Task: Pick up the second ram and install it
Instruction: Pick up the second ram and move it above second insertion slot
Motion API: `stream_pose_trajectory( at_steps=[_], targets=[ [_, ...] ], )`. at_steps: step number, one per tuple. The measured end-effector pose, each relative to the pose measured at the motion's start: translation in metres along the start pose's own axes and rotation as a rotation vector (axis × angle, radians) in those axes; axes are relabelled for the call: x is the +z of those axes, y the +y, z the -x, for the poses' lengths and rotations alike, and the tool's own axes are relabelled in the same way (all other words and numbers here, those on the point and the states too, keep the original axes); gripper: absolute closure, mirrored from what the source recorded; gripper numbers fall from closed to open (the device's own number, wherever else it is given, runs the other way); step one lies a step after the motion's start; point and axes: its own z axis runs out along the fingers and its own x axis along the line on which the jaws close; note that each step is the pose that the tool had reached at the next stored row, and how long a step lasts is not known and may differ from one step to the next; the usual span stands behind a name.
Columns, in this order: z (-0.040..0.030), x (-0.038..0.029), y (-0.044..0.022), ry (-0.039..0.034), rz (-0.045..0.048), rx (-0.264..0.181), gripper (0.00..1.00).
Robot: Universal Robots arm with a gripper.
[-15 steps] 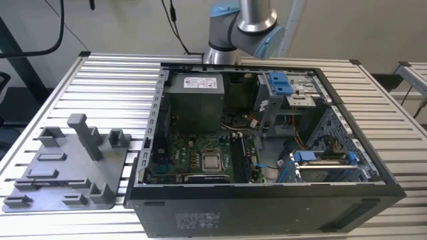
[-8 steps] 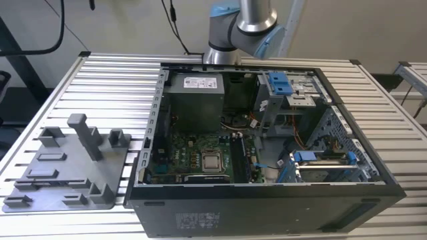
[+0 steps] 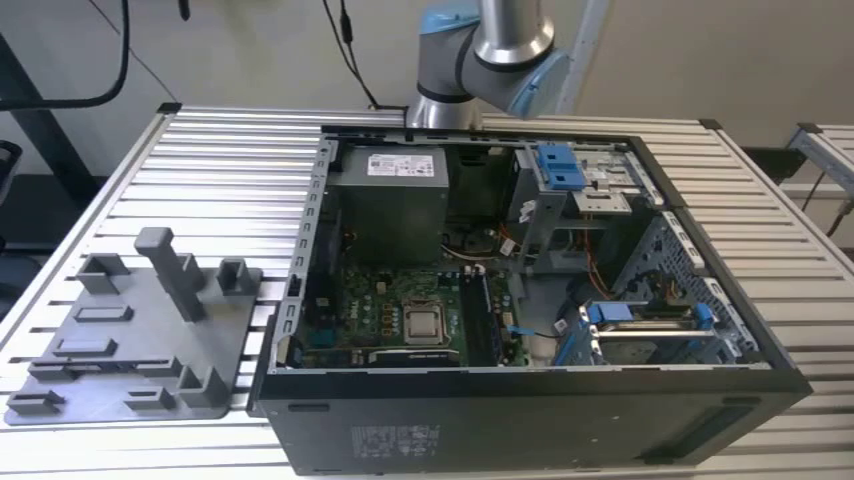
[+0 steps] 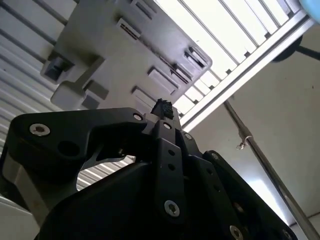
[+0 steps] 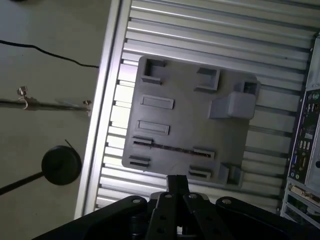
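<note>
One slatted metal surface (image 3: 227, 170) carries everything. On it lies one open computer case (image 3: 534, 390), with its side panel off and the board facing up. Inside are one grey power-supply box (image 3: 387, 200), two blue-tabbed brackets (image 3: 561, 165) (image 3: 607, 312) and one green board. On the board, one square silver processor chip (image 3: 424, 322) sits just beside a bank of long dark slots (image 3: 481, 315). I cannot tell how many of those slots there are.

One robot arm (image 3: 487, 45) rises behind the case at the far edge of the surface.

At the exterior view's left of the case, just beside it, lies one flat grey tray (image 3: 127, 345). It has one tall grey post (image 3: 167, 270) and several low blocks.

In the first wrist view the same tray (image 5: 190, 120) shows two shallow rectangular recesses and four small slotted holders.

The second ram (image 5: 170, 147) is on this tray, seen edge-on as one slim dark strip. It spans between two of the holders and is well apart from the case.

The one gripper (image 5: 176, 181) hangs beyond the near edge of the tray, clear of the ram. Its fingertips are drawn narrow, pressed together with nothing between them. The second wrist view shows the same, with the gripper (image 4: 162, 107) ending in a single dark tip.
</note>
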Motion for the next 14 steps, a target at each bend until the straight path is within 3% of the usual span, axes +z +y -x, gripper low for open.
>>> stream_pose_trajectory(
  at_steps=[14],
  targets=[
    [0.0001,0.0000,0.0002,0.0022,-0.0017,-0.043,0.89]
  ],
)
